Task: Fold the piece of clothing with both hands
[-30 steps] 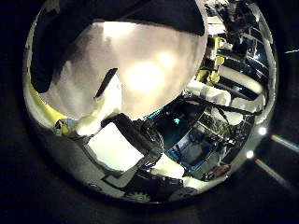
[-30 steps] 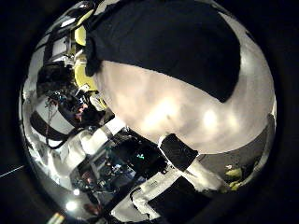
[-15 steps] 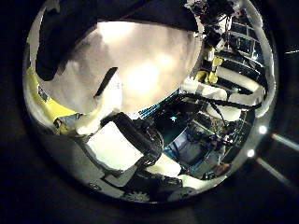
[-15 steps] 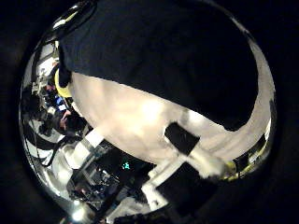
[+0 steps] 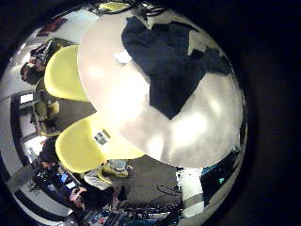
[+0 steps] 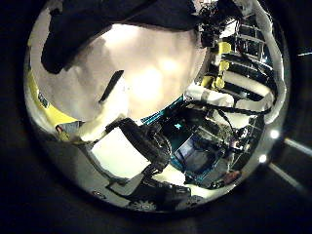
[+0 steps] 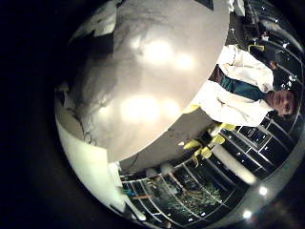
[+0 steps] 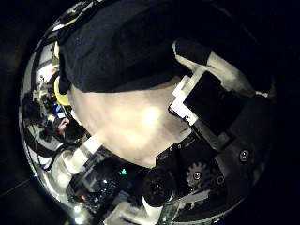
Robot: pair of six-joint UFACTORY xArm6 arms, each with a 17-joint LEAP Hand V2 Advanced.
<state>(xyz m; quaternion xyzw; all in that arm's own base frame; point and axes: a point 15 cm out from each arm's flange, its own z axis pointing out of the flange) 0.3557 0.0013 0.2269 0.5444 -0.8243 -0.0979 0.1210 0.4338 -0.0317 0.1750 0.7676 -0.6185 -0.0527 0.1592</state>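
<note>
Here, with no outside view, everything must be read from the 4 palm views. The left little finger side palm view shows the most of the scene: the dark piece of clothing (image 5: 174, 66) lies crumpled on the pale round table (image 5: 202, 132), with bare table surface around it, and 2 yellow chairs (image 5: 66, 73) stand beside the table edge. The left thumb side palm view shows only an edge of the clothing (image 6: 97, 29) at the far side of the table (image 6: 156, 73), and the left hand (image 6: 122, 136) with its fingers (image 6: 112, 93) stretched out over bare table, holding nothing. The right thumb side palm view is much closer to the cloth: the clothing (image 8: 131, 47) fills a large part of it, and the right hand (image 8: 211, 94) reaches a finger (image 8: 202, 54) onto the fabric, bent at its end, but I cannot tell if it pinches the cloth. The right little finger side palm view shows mostly bare table (image 7: 143, 86). Compared with 0.5 s ago, the right hand's parts now take far more of the right thumb side view, while the left thumb side view is nearly the same.
</note>
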